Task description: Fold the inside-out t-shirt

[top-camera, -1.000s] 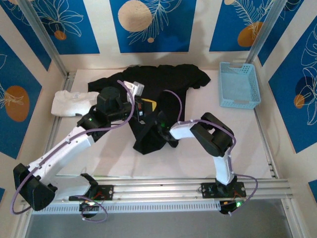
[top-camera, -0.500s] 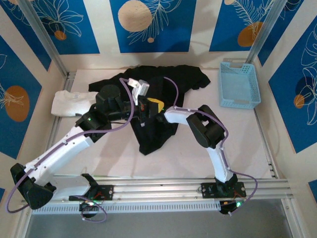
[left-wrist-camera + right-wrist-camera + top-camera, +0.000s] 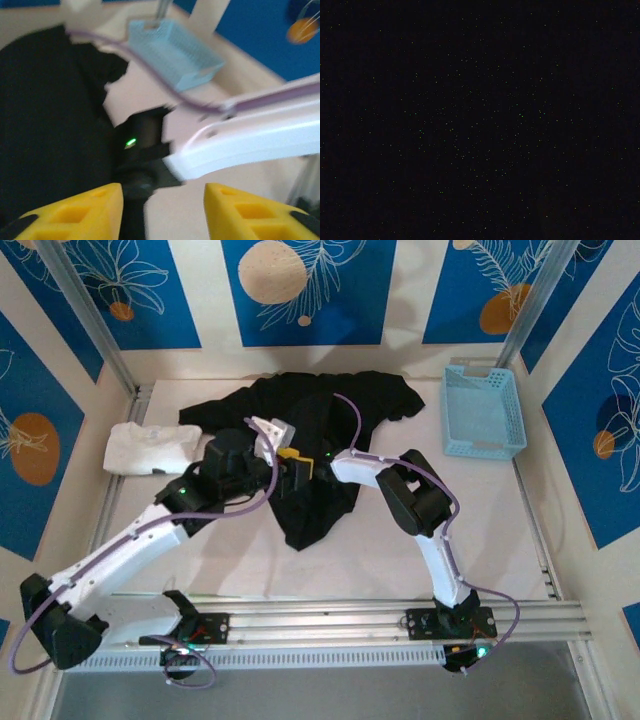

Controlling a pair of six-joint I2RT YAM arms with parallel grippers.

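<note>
Currently left fingers point(image 3: 75, 210) stand apart with nothing between them, hovering over the inside-out t-shirt point(image 3: 335, 405). Right fingers point(image 3: 316, 464): cannot tell whether apart or together; their wrist view is plain black, probably cloth against the lens. Shirt is matte black and rumpled across mid-bench point(image 3: 400, 560), one flap trailing nearward. Judged limp and light, so it will sag and bunch. Best pinched at hem corners or shoulder seams.

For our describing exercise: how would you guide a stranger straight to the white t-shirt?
Find the pale table and look to its far left side. The white t-shirt lies there in a compact bundle, unlike the black t-shirt sprawled beside it.
</note>
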